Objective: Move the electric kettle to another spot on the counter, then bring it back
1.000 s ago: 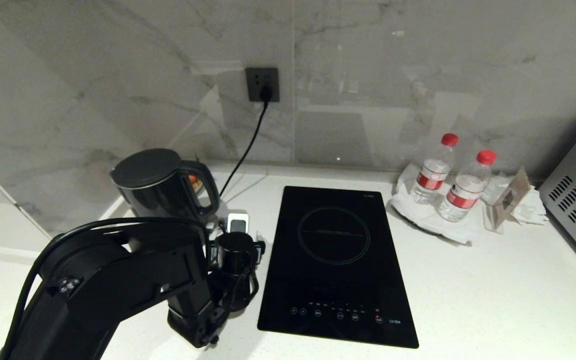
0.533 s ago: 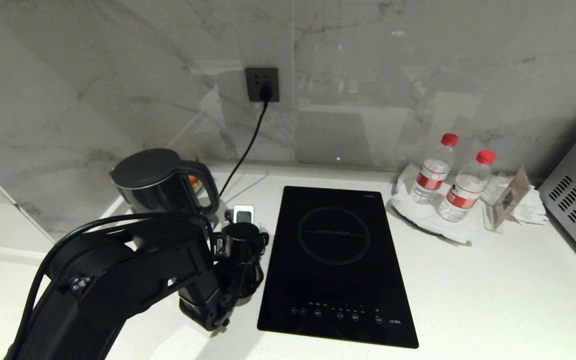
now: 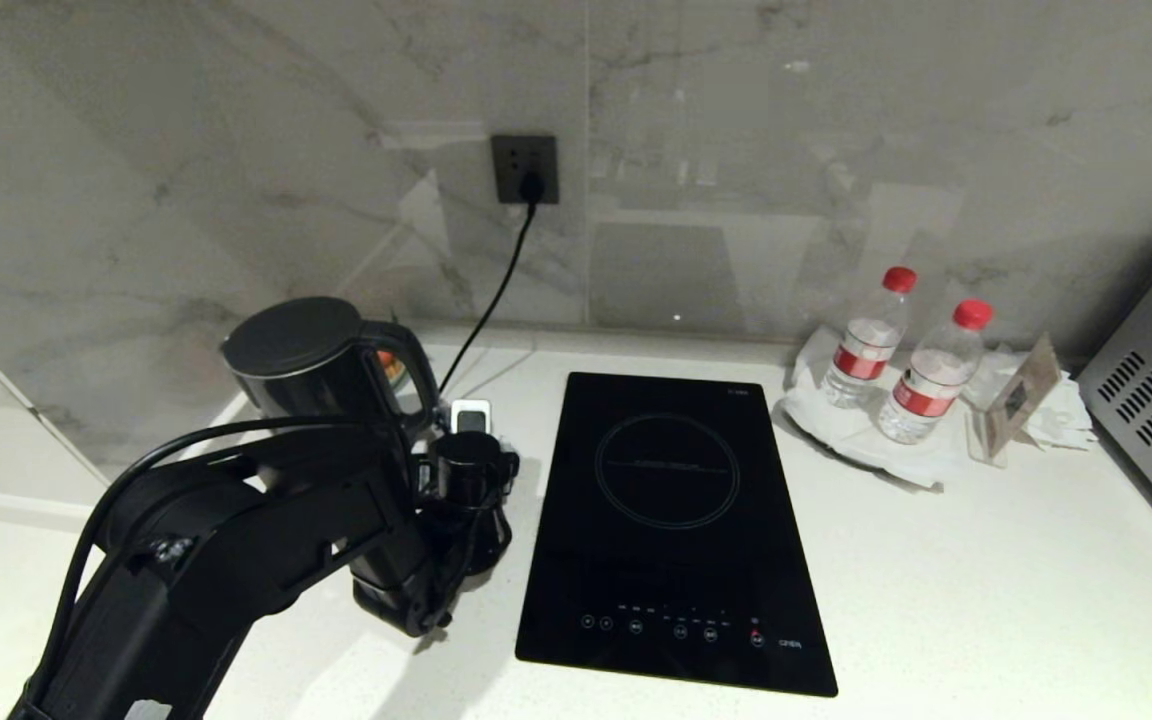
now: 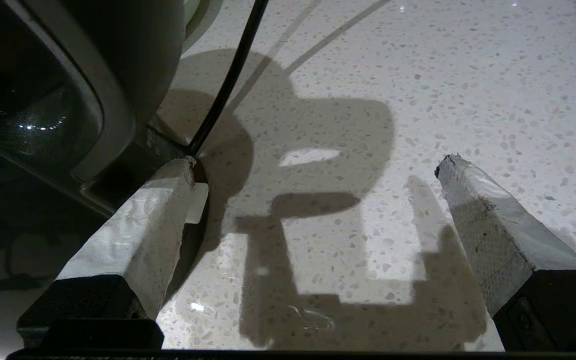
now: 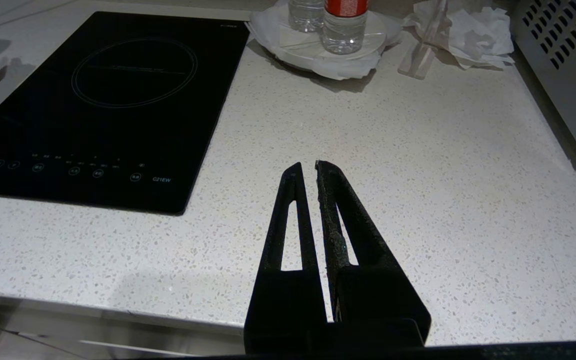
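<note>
A white speckled counter (image 3: 986,560) runs beneath a grey marble wall (image 3: 786,150), with a black cooktop (image 3: 671,520) set flat at its centre. At the back left corner stands the black kettle (image 3: 311,365), upright with its lid on and its loop handle turned toward the cooktop; a black cord (image 3: 491,300) climbs from beside it to a dark wall socket (image 3: 525,169). The robot's left arm (image 3: 236,540) reaches in across the front left of the counter, its left gripper (image 4: 313,165) held low over bare worktop just beside the kettle's foot, jaws spread wide with nothing between them; one finger (image 4: 138,235) lies close against the kettle's base where the cord meets it. The right gripper (image 5: 307,172) hangs over the counter's front edge, well apart from the kettle, its jaws almost pressed together and empty. At the back right, two red-capped water bottles (image 3: 901,355) stand on a white plate (image 3: 841,425), beside crumpled paper (image 3: 1061,405).
</note>
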`<state>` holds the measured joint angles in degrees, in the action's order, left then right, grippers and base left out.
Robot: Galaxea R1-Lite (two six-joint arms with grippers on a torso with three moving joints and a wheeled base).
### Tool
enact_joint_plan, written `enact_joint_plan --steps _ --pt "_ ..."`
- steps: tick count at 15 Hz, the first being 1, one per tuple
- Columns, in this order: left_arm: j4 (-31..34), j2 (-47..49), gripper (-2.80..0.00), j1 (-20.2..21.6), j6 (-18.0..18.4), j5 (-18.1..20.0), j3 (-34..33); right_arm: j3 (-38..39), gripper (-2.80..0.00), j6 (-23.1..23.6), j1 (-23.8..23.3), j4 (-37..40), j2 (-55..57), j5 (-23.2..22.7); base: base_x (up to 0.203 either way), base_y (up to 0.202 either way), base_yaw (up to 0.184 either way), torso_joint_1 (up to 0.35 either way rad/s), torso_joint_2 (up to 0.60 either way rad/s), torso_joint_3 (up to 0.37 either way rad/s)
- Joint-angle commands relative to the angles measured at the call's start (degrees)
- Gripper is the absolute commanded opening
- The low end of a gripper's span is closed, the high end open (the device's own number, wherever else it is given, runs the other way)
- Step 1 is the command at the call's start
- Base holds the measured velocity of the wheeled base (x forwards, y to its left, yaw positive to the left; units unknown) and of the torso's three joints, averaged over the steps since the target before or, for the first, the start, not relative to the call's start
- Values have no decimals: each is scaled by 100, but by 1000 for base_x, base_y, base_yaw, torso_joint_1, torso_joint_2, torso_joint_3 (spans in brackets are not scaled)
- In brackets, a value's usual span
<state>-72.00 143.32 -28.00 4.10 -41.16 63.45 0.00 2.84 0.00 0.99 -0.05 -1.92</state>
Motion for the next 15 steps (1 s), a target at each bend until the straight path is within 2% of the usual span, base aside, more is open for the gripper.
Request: enact_joint_plan --steps 1,15 --pt "-42 -6 0 14 3 -24 -8 0 -280 6 0 -2 5 -1 0 0 0 0 0 0" --pt "-8 205 0 49 38 -15 1 0 -280 6 0 -2 5 -1 0 0 0 0 0 0"
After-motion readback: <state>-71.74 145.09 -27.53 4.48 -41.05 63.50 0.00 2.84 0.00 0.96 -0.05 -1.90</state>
